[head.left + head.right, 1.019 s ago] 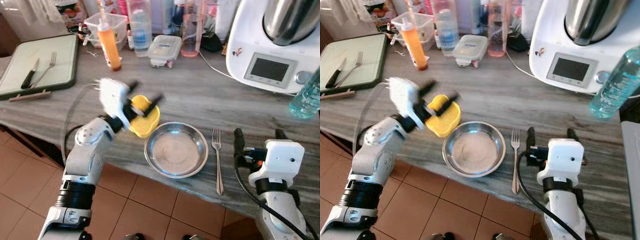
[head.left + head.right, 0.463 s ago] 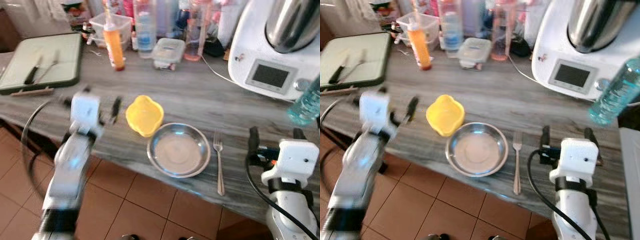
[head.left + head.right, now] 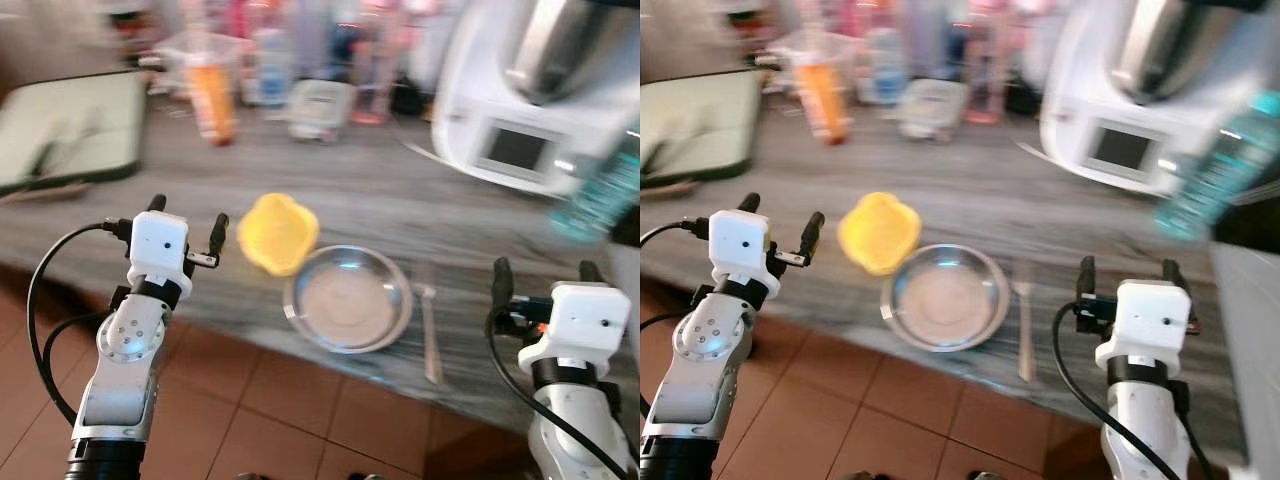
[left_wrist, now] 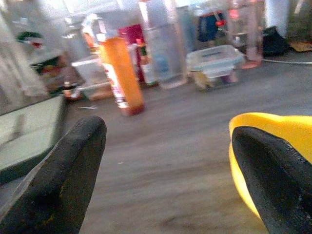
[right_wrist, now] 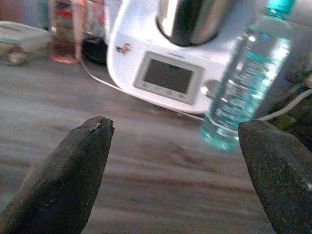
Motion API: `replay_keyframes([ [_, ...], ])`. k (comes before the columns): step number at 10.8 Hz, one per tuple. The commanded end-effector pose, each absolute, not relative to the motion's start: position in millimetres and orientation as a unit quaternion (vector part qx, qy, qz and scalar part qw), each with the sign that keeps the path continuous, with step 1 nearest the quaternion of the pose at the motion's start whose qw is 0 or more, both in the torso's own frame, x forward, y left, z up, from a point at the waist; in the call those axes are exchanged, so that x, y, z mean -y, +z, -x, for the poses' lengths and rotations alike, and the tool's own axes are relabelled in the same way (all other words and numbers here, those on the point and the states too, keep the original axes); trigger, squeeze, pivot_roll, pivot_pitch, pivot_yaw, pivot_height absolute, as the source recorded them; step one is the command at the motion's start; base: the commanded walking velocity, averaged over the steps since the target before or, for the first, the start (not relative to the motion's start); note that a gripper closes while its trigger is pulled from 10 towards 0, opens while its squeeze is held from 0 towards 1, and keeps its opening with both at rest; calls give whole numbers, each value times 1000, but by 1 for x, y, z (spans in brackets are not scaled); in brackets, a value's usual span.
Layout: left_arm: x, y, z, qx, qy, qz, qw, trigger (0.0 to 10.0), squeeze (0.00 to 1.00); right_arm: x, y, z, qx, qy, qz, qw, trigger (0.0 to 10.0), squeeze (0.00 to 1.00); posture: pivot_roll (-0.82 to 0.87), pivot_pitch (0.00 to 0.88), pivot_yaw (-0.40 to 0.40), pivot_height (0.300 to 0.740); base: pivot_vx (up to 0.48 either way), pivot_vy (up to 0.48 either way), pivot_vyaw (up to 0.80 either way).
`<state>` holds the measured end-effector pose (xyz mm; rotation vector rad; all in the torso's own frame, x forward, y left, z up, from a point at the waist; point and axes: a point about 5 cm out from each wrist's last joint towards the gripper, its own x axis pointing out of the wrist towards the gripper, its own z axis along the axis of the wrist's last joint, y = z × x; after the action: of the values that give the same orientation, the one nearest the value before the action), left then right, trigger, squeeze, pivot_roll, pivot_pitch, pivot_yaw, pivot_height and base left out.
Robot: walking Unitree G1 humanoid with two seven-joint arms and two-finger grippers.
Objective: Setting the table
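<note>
A yellow cup (image 3: pixel 279 232) sits upright on a grey wood-grain desk (image 3: pixel 380 195), near its front edge. Just beside it, toward the robot's right, is a round steel bowl (image 3: pixel 347 298), and the two look close to touching. A fork (image 3: pixel 428 330) lies just to the right of the bowl, running roughly front to back, its tines pointing away from the robot.

The left hand (image 3: pixel 185 215) hovers at the desk's front edge just beside the yellow cup, its two black fingers spread apart and holding nothing. In the left wrist view, the cup's rim shows behind one finger (image 4: pixel 273 175). The right hand (image 3: pixel 545 275) is raised near the desk's front edge beyond the fork, its fingers also apart and empty.

Farther back, blurred, stand an orange bottle (image 3: pixel 210 95), a clear lidded container (image 3: pixel 320 108), a white kitchen machine (image 3: pixel 530 100) with a screen, and a blue-tinted water bottle (image 5: pixel 243 83). A green board (image 3: pixel 70 130) lies at the far left.
</note>
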<state>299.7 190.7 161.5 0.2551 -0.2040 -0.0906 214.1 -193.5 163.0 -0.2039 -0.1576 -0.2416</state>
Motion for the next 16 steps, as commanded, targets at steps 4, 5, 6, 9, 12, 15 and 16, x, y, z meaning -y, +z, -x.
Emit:
replay_keyframes([
  [4, -192, 153, -301, 75, -50, -136, 987, 10000, 0, 188, 146, -216, 29, -99, 63, 993, 10000, 0, 100, 122, -12, 740, 0, 0, -400],
  [5, -191, 153, -301, 73, -54, -133, 987, 10000, 0, 189, 135, -216, -3, -105, 46, 993, 10000, 0, 100, 122, -12, 740, 0, 0, 0],
  [6, -191, 153, -302, 72, -57, -132, 987, 10000, 0, 188, 122, -217, -45, -104, 45, 993, 10000, 0, 101, 125, -7, 740, 0, 0, 0],
  [9, -190, 156, -304, 72, -66, -128, 987, 10000, 0, 188, 118, -210, -64, -109, 48, 991, 10000, 0, 101, 127, -4, 740, 0, 0, 0],
  [12, -189, 154, -305, 64, -81, -124, 987, 10000, 0, 185, 106, -187, -111, -121, 49, 985, 10000, 0, 94, 127, 1, 740, 0, 0, 0],
  [15, -186, 153, -307, 59, -99, -126, 985, 10000, 0, 178, 98, -173, -141, -121, 38, 982, 10000, 0, 85, 131, 10, 740, 0, 0, 0],
  [16, -185, 153, -307, 58, -102, -125, 985, 10000, 0, 176, 97, -173, -141, -120, 34, 982, 10000, 0, 78, 135, 18, 740, 0, 0, 0],
])
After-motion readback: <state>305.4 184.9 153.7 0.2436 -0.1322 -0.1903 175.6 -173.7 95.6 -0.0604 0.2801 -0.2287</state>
